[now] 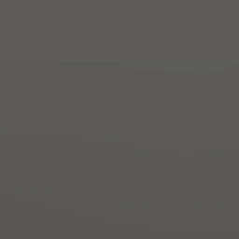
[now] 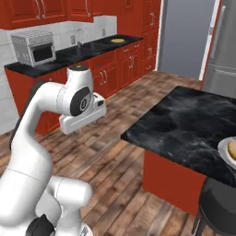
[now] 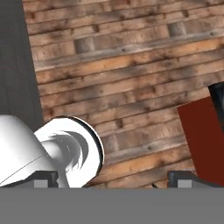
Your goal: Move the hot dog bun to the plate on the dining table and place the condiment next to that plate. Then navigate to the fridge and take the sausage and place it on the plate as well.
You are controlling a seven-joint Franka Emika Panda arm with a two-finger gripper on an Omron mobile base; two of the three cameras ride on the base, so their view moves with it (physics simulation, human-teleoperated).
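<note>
The wooden floor [image 2: 115,152] is the largest thing here, made of brown planks, and it runs from the robot to the far wall. On it stands the dining worktop [image 2: 184,124], with a glossy black marble top veined in white and a red base; it is at the right side in the right base view. In the hand view one red corner of this base [image 3: 205,140] shows at the right edge, above the planks.

Behind the dining worktop, at the far right, stands the grey steel fridge [image 2: 223,50] with a long vertical handle. Its door looks shut as far as I can see. To the left of the fridge there is a grey doorway [image 2: 184,37].

Far from the dining worktop, along the back wall, runs a row of red cabinets [image 2: 110,69] with a black top and a sink with a tap [image 2: 83,34]. A steel toaster oven [image 2: 33,47] stands on the left end of this top, and a yellow-rimmed plate [image 2: 118,40] lies on its right end.

A dark round stool [image 2: 219,207] stands just beside the near edge of the dining worktop.

The white-grey plate [image 2: 223,150] lies on the dining worktop at its right edge, partly cut by the picture border. The hot dog bun [image 2: 232,150] lies on this plate.

The pincer [image 3: 113,177] hangs over the bare floor, to the left of the dining worktop. Its two dark fingertips [image 3: 183,178] stand wide apart and nothing is between them.
</note>
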